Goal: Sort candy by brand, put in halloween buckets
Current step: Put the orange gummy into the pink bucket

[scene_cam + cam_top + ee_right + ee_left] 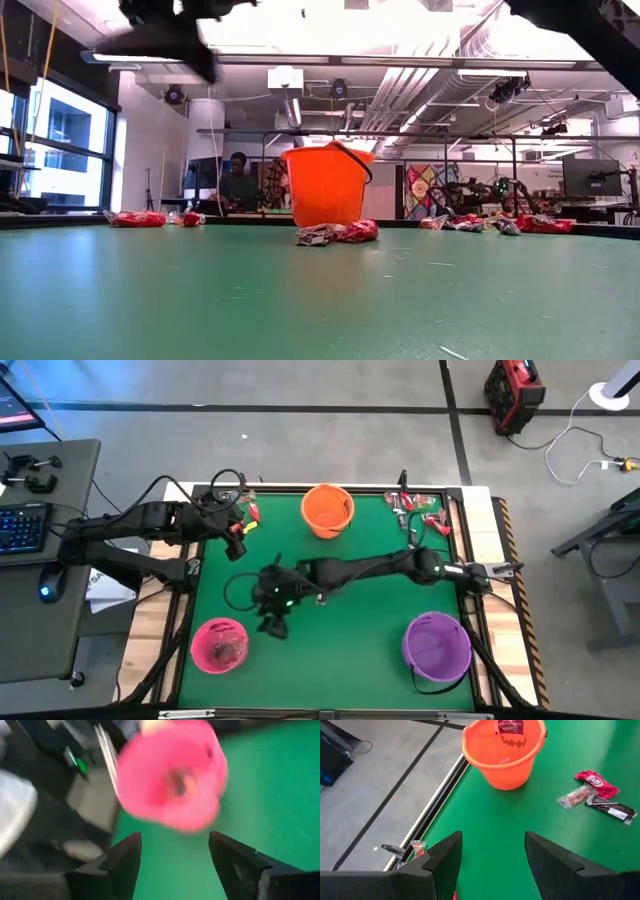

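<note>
Right claw spread open and empty above the green tabletop, just beside the pink bucket; purple bucket at the near right. Left claw open, empty, at the far-left edge. Orange bucket far centre, candy scattered far right.

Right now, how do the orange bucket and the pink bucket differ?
The orange bucket stands at the table's far edge in the middle; the pink bucket stands at the near left corner. Loose candy lies beside the orange one; none shows beside the pink one. The open right gripper hangs next to the pink bucket, away from the orange. Both are upright, similar round pails.
</note>
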Motion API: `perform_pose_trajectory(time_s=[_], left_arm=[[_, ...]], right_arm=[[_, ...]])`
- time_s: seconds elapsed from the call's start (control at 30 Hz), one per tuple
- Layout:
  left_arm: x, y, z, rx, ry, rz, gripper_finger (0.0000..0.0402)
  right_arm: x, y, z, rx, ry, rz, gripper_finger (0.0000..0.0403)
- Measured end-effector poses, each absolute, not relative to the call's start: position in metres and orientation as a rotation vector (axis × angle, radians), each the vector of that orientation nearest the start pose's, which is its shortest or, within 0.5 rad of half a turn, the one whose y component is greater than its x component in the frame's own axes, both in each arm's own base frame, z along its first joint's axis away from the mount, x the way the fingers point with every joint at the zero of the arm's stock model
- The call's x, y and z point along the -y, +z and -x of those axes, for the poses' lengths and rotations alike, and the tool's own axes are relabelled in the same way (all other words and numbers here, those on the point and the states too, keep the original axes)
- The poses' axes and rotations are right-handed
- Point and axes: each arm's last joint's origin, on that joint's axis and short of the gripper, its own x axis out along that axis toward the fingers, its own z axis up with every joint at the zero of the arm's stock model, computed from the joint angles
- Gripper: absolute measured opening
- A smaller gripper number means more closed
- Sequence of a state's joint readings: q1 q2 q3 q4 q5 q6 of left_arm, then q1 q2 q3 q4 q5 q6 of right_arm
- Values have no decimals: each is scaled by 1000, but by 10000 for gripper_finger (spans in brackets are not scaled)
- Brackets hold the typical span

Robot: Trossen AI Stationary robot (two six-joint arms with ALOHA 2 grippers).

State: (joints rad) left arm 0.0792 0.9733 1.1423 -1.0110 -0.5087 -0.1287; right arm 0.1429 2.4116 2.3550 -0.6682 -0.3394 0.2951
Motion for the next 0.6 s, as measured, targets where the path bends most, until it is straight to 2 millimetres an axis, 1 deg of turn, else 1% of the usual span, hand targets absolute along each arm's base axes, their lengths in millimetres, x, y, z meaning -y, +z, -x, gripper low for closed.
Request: perform_pose_trajectory(time_s=[0.07, 0.17, 0.27, 0.37, 0.43, 0.5, 0.6], left_arm=[[-27, 354, -164, -781, 606, -61, 204], [-30, 355, -167, -758, 615, -50, 204], [-34, 354, -170, -762, 617, -35, 204], [-41, 350, -178, -768, 557, 33, 204], [-47, 343, -185, -778, 502, 76, 204], [-54, 331, -194, -789, 483, 89, 204], [-66, 312, -202, -837, 515, 103, 204]], right_arm=[[-75, 273, -509, -926, 309, -298, 217], [-61, 281, -480, -1139, 231, -210, 210], [-49, 280, -457, -1356, 194, -157, 206], [-38, 277, -438, -1502, 202, -180, 204], [-32, 279, -425, -1537, 214, -195, 204], [-27, 282, -407, -1548, 199, -213, 204], [-19, 286, -374, -1493, 127, -280, 204]])
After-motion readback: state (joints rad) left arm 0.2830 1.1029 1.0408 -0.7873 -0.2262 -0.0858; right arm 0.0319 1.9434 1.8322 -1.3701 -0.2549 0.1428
